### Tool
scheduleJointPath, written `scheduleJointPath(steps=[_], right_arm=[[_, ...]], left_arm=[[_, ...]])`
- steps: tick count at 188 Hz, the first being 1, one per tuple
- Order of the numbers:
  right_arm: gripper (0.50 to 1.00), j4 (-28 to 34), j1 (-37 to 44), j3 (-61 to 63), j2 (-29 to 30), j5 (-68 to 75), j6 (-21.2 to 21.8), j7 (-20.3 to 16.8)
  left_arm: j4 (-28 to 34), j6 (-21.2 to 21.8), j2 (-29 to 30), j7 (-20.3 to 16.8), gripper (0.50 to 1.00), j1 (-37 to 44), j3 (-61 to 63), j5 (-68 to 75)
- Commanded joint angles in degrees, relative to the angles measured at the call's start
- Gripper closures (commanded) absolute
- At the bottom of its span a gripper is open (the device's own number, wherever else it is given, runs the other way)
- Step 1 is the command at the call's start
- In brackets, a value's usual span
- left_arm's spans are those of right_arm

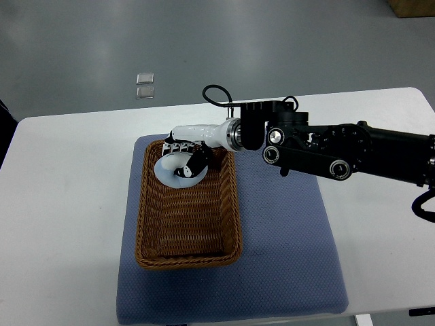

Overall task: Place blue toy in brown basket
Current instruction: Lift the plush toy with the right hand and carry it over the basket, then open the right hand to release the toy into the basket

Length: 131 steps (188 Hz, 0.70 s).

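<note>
A brown wicker basket (188,224) lies on a blue mat on the white table. My right arm reaches in from the right edge, and my right hand (187,151) is over the basket's far end. Its fingers are curled around a pale blue and white toy (175,174), which hangs just inside the basket's far part. I cannot tell whether the toy touches the basket floor. The left arm is out of view.
The blue mat (285,258) covers the middle of the white table (68,204). Two small clear squares (144,84) lie on the grey floor beyond the table. A cardboard box corner (413,8) shows at the top right.
</note>
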Motion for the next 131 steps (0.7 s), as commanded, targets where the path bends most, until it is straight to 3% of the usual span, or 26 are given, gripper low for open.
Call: scheduleJointPath(steps=[1, 27, 80, 115, 122, 131], right_arm=[[0.818, -0.4, -1.0, 0.1, 0.5, 0.0, -0.9, 0.0], [0.744, -0.4, -2.0, 0.1, 0.5, 0.0, -1.4, 0.0], [0.646, -0.3, -2.1, 0.1, 0.2, 0.4, -1.4, 0.0], [0.638, -0.3, -2.0, 1.9, 0.0, 0.5, -1.4, 0.0], [0.599, -0.3, -1.9, 2.6, -0.1, 0.5, -1.4, 0.1], [0.593, -0.3, -1.8, 3.7, -0.2, 0.6, -1.4, 0.1]], left_arm=[[0.0, 0.0, 0.0, -0.1, 0.500, 0.0, 0.0, -0.1], [0.0, 0.0, 0.0, 0.0, 0.500, 0.0, 0.0, 0.0], [0.0, 0.0, 0.0, -0.1, 0.500, 0.0, 0.0, 0.0], [0.0, 0.0, 0.0, 0.0, 0.500, 0.0, 0.0, 0.0], [0.0, 0.0, 0.0, -0.1, 0.500, 0.0, 0.0, -0.1], [0.0, 0.0, 0.0, 0.0, 0.500, 0.0, 0.0, 0.0]])
